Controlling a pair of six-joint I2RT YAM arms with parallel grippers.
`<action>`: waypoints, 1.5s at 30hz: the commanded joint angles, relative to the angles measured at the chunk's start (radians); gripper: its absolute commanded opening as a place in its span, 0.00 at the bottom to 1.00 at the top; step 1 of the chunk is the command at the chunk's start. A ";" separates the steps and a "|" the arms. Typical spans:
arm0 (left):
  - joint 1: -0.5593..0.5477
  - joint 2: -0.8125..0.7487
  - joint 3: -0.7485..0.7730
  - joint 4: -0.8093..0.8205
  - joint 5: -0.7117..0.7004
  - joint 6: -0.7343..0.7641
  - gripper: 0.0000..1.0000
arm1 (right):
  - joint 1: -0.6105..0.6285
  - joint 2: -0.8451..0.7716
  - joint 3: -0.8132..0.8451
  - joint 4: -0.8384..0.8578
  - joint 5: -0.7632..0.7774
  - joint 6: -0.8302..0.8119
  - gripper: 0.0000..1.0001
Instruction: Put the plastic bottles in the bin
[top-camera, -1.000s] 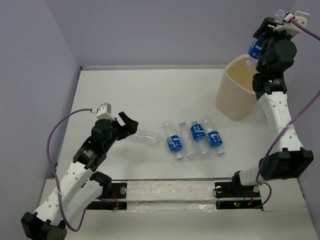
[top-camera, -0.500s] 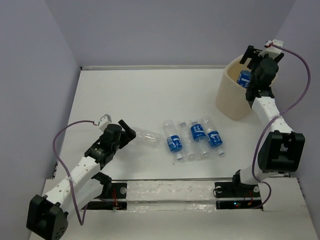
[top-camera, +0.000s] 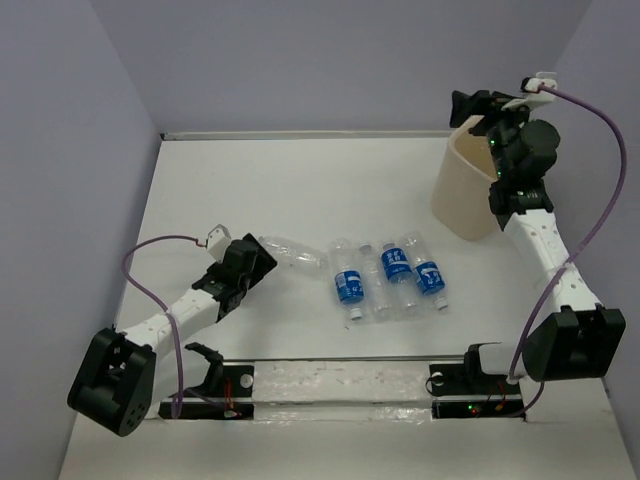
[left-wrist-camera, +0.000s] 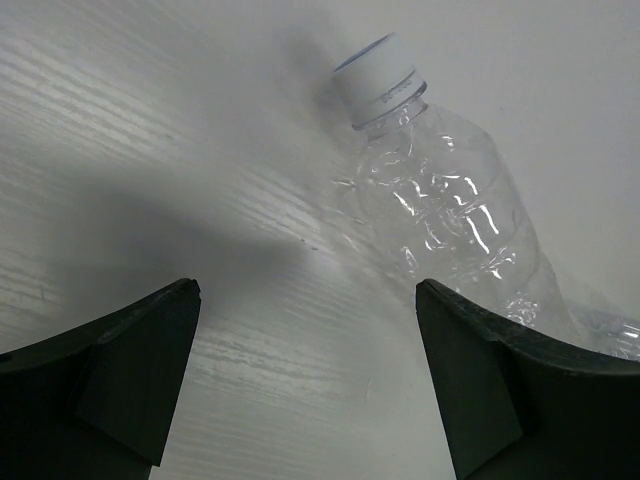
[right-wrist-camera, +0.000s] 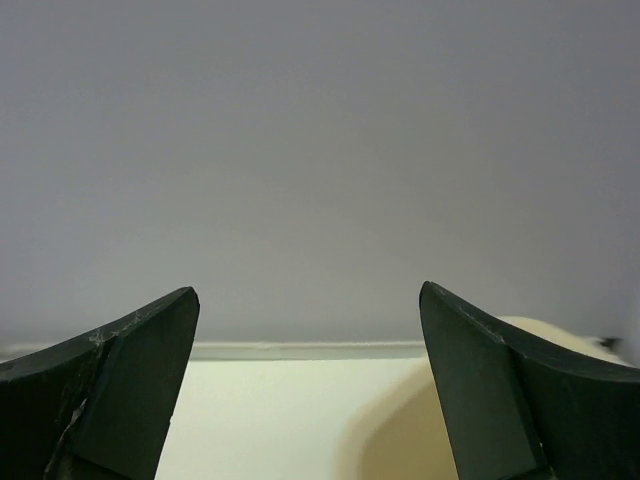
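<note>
- Five plastic bottles (top-camera: 397, 270) lie on the table (top-camera: 300, 180) in the overhead view. Four are bunched mid-table, and an unlabelled bottle (top-camera: 292, 252) sits apart on their left, just ahead of my left gripper (top-camera: 262, 256), which stands wide and empty. The bin (top-camera: 465, 195) is at the far right; my right gripper (top-camera: 468, 103) hangs above its far rim, spread and holding nothing.
- To make this pick well, I judge I should slide forward until my fingers straddle the body below the shoulder, not the neck. Then I should close gently, since thin plastic may buckle and squirt out.
- Left wrist view: the unlabelled bottle (left-wrist-camera: 440, 215) lies right of the gap between my fingers, cap (left-wrist-camera: 380, 75) pointing away, so I would shift right to centre it first. Its lower end is cut off behind my right-hand finger.
- Right wrist view: my fingers (right-wrist-camera: 120, 380) stand wide with the wall (right-wrist-camera: 310, 170) and table top between them, and a corner of the bin (right-wrist-camera: 400, 440) shows low right.
- Hidden: the bin's inside — I cannot tell what it holds. The clear bottle in the bunch is hard to separate from its neighbours.
</note>
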 joint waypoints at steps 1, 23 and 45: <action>0.004 0.032 0.027 0.119 -0.089 -0.022 0.99 | 0.203 -0.026 -0.023 -0.057 -0.147 0.002 0.96; 0.004 -0.334 0.125 0.020 -0.047 0.107 0.99 | 0.764 0.644 0.384 -0.626 -0.285 -0.094 1.00; 0.004 -0.776 0.216 -0.241 -0.043 0.274 0.99 | 0.976 0.976 0.655 -0.745 -0.344 0.009 0.95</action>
